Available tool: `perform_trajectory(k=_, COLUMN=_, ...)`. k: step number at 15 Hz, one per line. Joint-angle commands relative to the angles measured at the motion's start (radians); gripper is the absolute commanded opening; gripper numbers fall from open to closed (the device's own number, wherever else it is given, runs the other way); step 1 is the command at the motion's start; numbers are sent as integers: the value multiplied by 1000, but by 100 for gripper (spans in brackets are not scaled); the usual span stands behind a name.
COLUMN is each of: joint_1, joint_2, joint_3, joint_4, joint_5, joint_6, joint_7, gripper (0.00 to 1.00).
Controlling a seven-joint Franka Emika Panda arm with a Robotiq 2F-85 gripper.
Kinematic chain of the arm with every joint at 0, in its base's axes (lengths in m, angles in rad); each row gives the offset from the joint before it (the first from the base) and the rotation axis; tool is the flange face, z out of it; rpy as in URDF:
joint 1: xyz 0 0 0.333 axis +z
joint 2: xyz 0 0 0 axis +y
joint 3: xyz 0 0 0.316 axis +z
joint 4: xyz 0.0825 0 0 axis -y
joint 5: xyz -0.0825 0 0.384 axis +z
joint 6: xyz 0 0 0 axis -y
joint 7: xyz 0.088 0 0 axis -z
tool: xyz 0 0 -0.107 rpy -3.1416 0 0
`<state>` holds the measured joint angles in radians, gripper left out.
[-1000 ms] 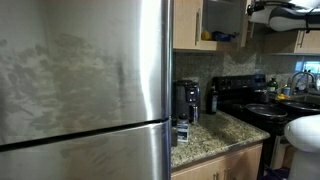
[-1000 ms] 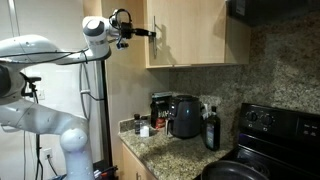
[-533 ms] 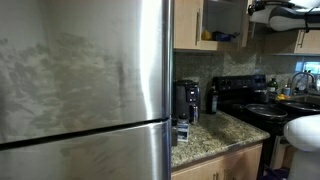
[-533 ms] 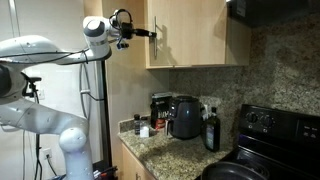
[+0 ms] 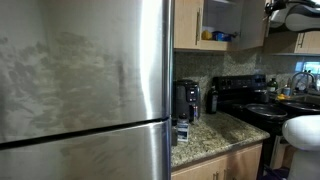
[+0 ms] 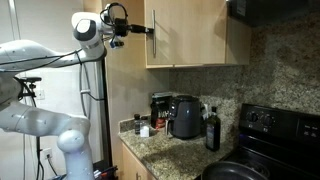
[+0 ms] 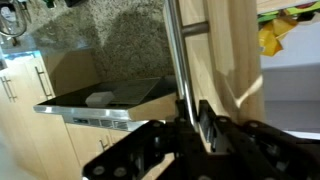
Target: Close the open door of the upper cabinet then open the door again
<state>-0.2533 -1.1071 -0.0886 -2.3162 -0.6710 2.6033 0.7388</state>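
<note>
**Gripper.** In an exterior view the gripper (image 6: pixel 140 29) is at the top of the arm's reach, level with the lower part of the door (image 6: pixel 190 35). Its jaws are closed on the handle (image 6: pixel 154 35). The wrist view confirms this: the silver handle (image 7: pixel 178 55) runs down into the gripper (image 7: pixel 196 120), with one finger (image 7: pixel 184 128) on each side of the bar and touching it.

**Door.** The door (image 7: pixel 228 60) is light-tan wood and stands partly open. In the wrist view a strip of white interior and a yellow item (image 7: pixel 270 38) show past its free edge. In an exterior view the door (image 5: pixel 252 25) swings out from the cabinet (image 5: pixel 225 12), and the arm (image 5: pixel 295 12) is just beside it at the frame's top corner.

**Cabinet.** It is mounted on the wall above the counter (image 6: pixel 160 145). The interior is exposed, with a yellow item (image 5: pixel 209 35) and a blue item (image 5: pixel 222 37) side by side on the shelf.

**Surroundings.** The fridge (image 5: pixel 80 80) fills most of one exterior view. A black appliance (image 6: pixel 183 115) and a dark bottle (image 6: pixel 211 128) stand on the counter, well below the door.
</note>
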Motion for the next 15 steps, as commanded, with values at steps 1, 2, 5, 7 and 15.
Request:
perform_trajectory(k=1, joint_1=-151, joint_2=-51, joint_3=-103, joint_4=-86, joint_5=51, joint_6=-3, joint_7=-125, gripper=4)
perform_trajectory(k=2, joint_1=-190, joint_2=-59, joint_3=-137, joint_4=-98, joint_5=56, joint_6=-5, joint_7=-161, gripper=4)
perform_trajectory(k=5, joint_1=-333, joint_2=-16, joint_3=-264, joint_4=-141, joint_5=50, joint_6=15, joint_7=-248, gripper=4)
perform_trajectory(k=7, joint_1=-373, joint_2=24, joint_3=-296, joint_4=-154, joint_5=97, joint_6=-47, joint_7=-302, gripper=4)
perform_trajectory(k=15, joint_1=-269, joint_2=51, joint_3=-48, joint_4=-174, joint_5=433, joint_6=-446, joint_7=-366, gripper=19)
